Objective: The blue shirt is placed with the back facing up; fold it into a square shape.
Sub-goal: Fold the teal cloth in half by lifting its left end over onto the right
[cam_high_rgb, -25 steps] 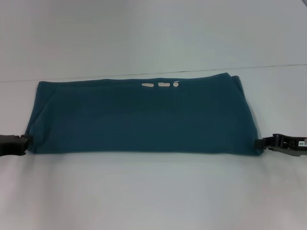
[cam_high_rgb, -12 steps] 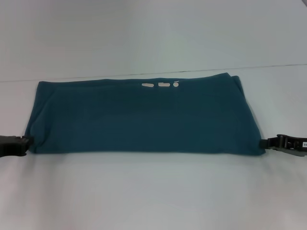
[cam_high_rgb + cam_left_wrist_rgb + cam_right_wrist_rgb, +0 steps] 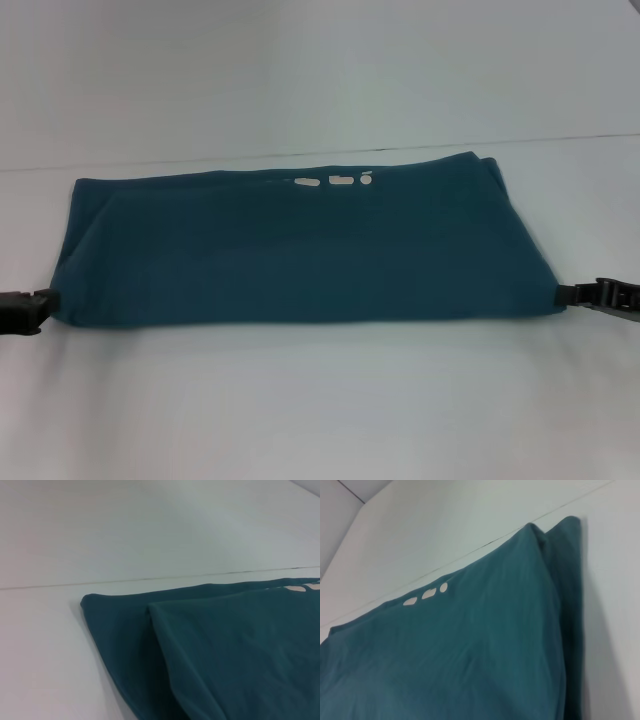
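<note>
The blue shirt (image 3: 300,250) lies flat on the white table as a wide, low rectangle. Small white letter parts (image 3: 335,181) peek out at its far edge. My left gripper (image 3: 42,302) sits low at the shirt's near left corner, at the cloth's edge. My right gripper (image 3: 565,294) sits low at the near right corner, also at the edge. The left wrist view shows the shirt's folded left end (image 3: 200,650), with layered edges. The right wrist view shows the right end (image 3: 485,650) and the white marks (image 3: 427,594). Neither wrist view shows its own gripper.
The white table (image 3: 320,410) spreads in front of the shirt and on both sides. A dark seam line (image 3: 560,139) runs across the table behind the shirt.
Both grippers have moved outward, toward the picture's sides. The shirt's near edge has shifted slightly nearer and its right corner has spread outward.
</note>
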`<state>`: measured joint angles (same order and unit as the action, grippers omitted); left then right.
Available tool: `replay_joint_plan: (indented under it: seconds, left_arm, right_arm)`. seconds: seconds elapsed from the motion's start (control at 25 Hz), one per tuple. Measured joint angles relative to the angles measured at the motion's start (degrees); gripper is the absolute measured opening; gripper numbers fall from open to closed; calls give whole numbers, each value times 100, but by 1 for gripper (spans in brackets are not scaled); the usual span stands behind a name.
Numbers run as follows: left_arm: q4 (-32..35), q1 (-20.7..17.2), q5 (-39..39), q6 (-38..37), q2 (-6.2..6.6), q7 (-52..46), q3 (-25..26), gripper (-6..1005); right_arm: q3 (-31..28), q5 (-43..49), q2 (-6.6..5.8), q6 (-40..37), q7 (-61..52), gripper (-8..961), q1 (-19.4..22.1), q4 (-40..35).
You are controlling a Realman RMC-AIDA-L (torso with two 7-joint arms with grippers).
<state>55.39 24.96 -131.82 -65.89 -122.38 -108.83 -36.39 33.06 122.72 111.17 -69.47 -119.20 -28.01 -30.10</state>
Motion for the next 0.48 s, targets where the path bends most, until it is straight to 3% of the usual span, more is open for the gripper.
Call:
replay_joint_plan:
  seconds: [0.48]
  left_arm:
    - [435, -258, 32, -117, -141, -77, 22, 0]
  right_arm:
    - [-265, -49, 1, -351, 135, -1, 294, -245]
